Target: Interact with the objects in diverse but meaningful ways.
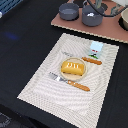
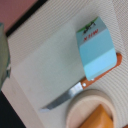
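A black table is seen with a striped placemat laid on it and a brown board behind. On the board stand a grey pot and a smaller grey saucepan. On the placemat a round plate carries the yellow bread block; a fork lies just beside the plate. Farther back the pale blue carton stands, near the orange knife handle. In the wrist view the carton covers the orange handle of a knife.

Nothing is held, so the task is judged barely begun. The arm hangs above the carton, looking down on it. The gripper itself is shown at the top edge of the exterior view.
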